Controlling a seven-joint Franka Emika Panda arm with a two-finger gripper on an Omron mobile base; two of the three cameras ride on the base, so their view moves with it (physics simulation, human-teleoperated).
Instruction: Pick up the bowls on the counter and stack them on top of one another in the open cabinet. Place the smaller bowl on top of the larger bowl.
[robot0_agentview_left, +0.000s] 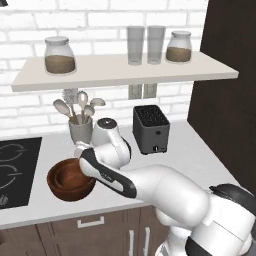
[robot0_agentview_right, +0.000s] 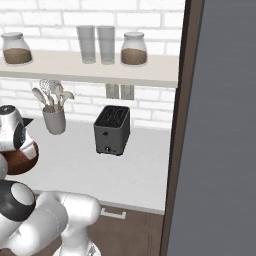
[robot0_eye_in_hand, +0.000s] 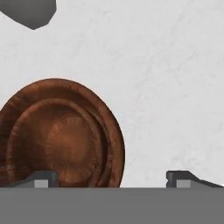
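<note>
Two brown bowls nested on the counter, gripper spread above them.

The small reddish-brown round bowl (robot0_eye_in_hand: 57, 142) sits inside the wide, dark brown wooden-looking bowl (robot0_agentview_left: 62, 189), both on the pale grey-white countertop (robot0_agentview_left: 185, 155) beside the black cooktop (robot0_agentview_left: 15, 167). In the hand view the gripper (robot0_eye_in_hand: 113, 178) hangs over the counter with its two dark fingertips (robot0_eye_in_hand: 41, 178) spread wide, one over the bowls' rim, pinching nothing. Behind stand one grey cup of utensils (robot0_agentview_left: 80, 127) and one dark grey toaster (robot0_agentview_left: 151, 129). The off-white wall shelf (robot0_agentview_left: 125, 72) carries two lidded glass jars (robot0_agentview_left: 59, 55) of brown contents and two clear tumblers (robot0_agentview_left: 145, 45), against white brick. A tall dark brown cabinet panel (robot0_agentview_left: 225, 80) closes the right side.
</note>
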